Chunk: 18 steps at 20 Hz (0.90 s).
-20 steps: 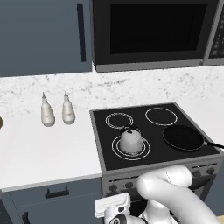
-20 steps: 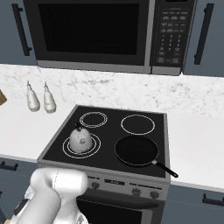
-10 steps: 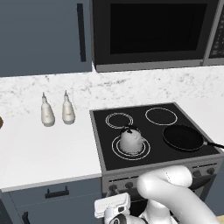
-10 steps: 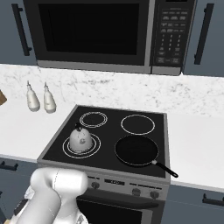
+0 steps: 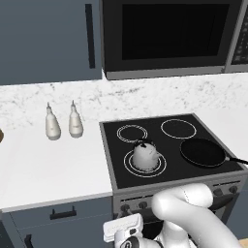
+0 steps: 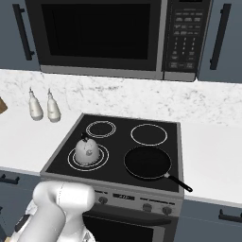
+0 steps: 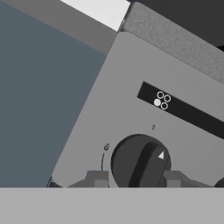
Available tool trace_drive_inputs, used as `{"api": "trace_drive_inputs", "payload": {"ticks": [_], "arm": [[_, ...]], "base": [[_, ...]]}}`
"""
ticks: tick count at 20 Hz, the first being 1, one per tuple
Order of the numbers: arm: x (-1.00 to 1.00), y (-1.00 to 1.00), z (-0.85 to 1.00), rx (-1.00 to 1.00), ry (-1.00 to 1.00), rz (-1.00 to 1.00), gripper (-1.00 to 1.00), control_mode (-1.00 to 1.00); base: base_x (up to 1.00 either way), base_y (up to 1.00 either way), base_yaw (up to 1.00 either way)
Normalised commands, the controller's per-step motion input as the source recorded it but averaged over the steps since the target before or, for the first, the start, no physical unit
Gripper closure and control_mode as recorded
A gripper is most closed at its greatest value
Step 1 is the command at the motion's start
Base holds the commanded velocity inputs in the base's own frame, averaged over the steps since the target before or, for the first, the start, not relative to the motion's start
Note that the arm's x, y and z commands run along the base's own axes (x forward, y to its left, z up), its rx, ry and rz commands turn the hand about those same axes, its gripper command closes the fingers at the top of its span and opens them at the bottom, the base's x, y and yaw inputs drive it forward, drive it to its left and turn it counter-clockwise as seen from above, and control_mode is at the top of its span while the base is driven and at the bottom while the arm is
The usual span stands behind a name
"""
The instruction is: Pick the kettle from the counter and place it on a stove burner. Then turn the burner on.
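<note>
The pale kettle (image 5: 144,154) (image 6: 87,150) stands upright on the front left stove burner (image 5: 161,167) (image 6: 102,159), whose double rings are white. In the hand view my gripper (image 7: 134,179) is open, close up against the stove's grey front panel. Its two fingertips (image 7: 97,178) stand on either side of a dark round knob (image 7: 140,161). The knob's white pointer aims up and to the right in that view. The white counter (image 5: 48,164) (image 6: 19,142) lies left of the stove.
A black frying pan (image 5: 202,152) (image 6: 147,162) covers the front right burner, handle towards the right. Two white pear-shaped bottles (image 5: 63,123) (image 6: 43,108) stand on the counter by the backsplash. A microwave (image 5: 169,36) hangs above the stove. A burner diagram (image 7: 161,100) sits above the knob.
</note>
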Motion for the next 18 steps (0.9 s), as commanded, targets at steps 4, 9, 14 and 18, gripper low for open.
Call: {"api": "trace_drive_inputs", "payload": {"ticks": [4, 9, 14, 18], "arm": [[0.21, -0.12, 0.03, 0.0, 0.08, 0.11, 1.0, -1.0], [0.29, -0.23, 0.22, 0.0, 0.08, 0.18, 1.0, -1.0], [0.45, -0.29, 0.43, 0.0, 0.11, 0.22, 1.0, -1.0], [0.62, -0.21, 0.58, -0.03, 0.14, 0.22, 1.0, -1.0]], "base": [[0.0, 0.0, 0.0], [0.0, 0.0, 0.0], [0.0, 0.0, 0.0], [0.0, 0.0, 0.0]]}}
